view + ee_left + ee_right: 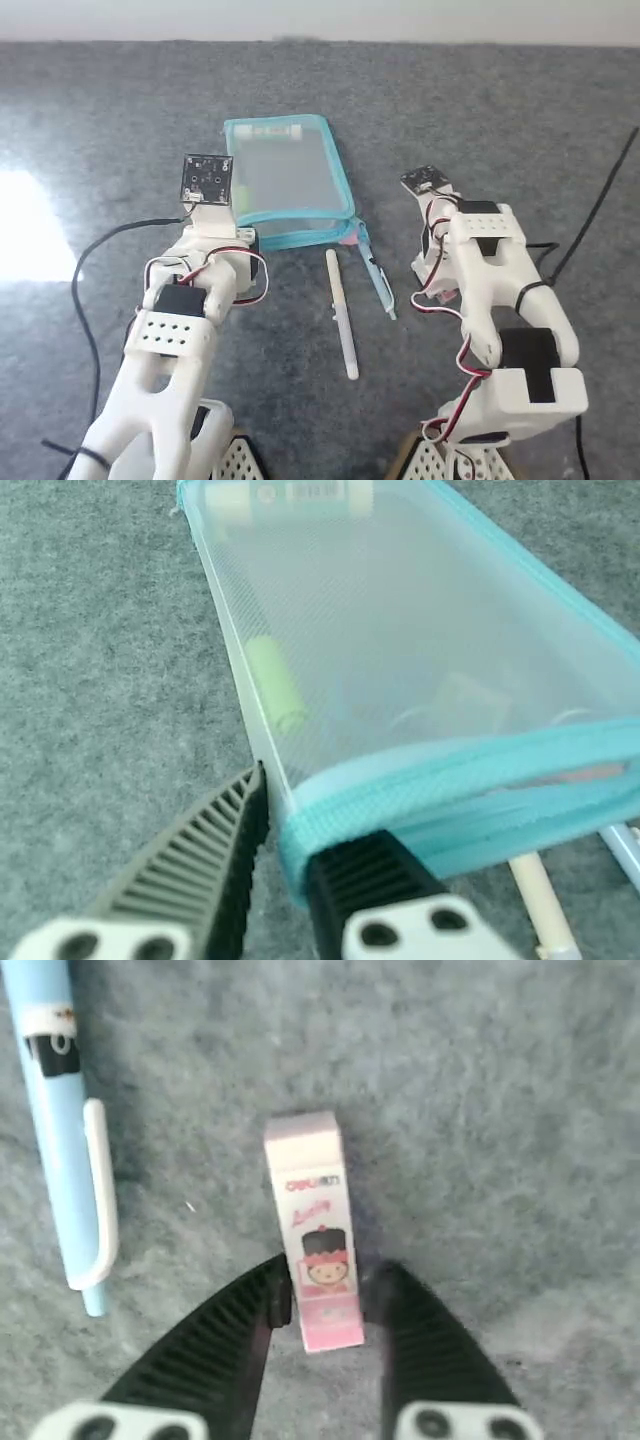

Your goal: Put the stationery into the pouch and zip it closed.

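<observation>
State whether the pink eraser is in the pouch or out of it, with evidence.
Out. The pink eraser lies flat on the grey table, between the fingers of the right gripper, apart from the pouch.

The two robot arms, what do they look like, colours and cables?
The left arm and right arm: white plastic shells, black motors, red, white and black wire bundles. The left gripper and right gripper are black and ribbed, on white bases.

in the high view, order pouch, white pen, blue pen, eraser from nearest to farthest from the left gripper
1. pouch, its near corner at the left gripper
2. white pen, off to the pouch's right
3. blue pen, just past the white pen
4. eraser, farthest, at the right gripper
</observation>
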Available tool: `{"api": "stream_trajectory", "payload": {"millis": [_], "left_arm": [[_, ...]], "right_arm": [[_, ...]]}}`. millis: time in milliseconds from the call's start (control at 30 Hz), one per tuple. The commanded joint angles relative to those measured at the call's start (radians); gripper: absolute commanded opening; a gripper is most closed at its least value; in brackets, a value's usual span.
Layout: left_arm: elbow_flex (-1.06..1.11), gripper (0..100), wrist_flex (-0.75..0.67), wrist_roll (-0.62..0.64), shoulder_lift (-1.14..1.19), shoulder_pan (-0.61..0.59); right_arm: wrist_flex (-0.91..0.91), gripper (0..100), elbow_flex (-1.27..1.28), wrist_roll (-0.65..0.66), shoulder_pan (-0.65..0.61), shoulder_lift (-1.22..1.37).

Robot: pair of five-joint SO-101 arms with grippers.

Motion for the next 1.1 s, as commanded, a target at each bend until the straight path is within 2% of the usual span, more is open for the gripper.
{"api": "stream_trajectory", "payload": {"millis": [0, 167, 367, 467, 567, 667, 767, 1067], "left_arm": [[-0.001, 1, -0.008, -0.008, 0.003, 0.005], [-0.001, 1, -0.008, -0.008, 0.003, 0.005], [-0.001, 1, -0.011, -0.008, 0.003, 0.009], [-0.001, 1, -0.012, -0.008, 0.003, 0.012], [0.001, 1, -0.04, -0.006, 0.003, 0.012], [-0.001, 1, -0.058, -0.005, 0.003, 0.014], [-0.001, 1, -0.058, -0.005, 0.003, 0.014], [-0.001, 1, -0.057, -0.005, 0.003, 0.014]], "right_arm": [[-0.004, 1.1, -0.003, -0.011, 0.013, -0.012], [0.094, 0.8, -0.052, -0.009, 0.019, -0.091], [0.363, 0.8, -0.164, -0.005, -0.03, -0.421], [0.496, 0.8, -0.227, -0.003, -0.145, -0.596], [0.604, 0.8, -0.284, -0.009, -0.331, -0.687], [0.667, 0.8, -0.325, -0.011, -0.519, -0.665], [0.657, 0.8, -0.365, -0.049, -0.61, -0.568], [0.628, 0.8, -0.654, -0.11, -0.613, -0.15]]}}
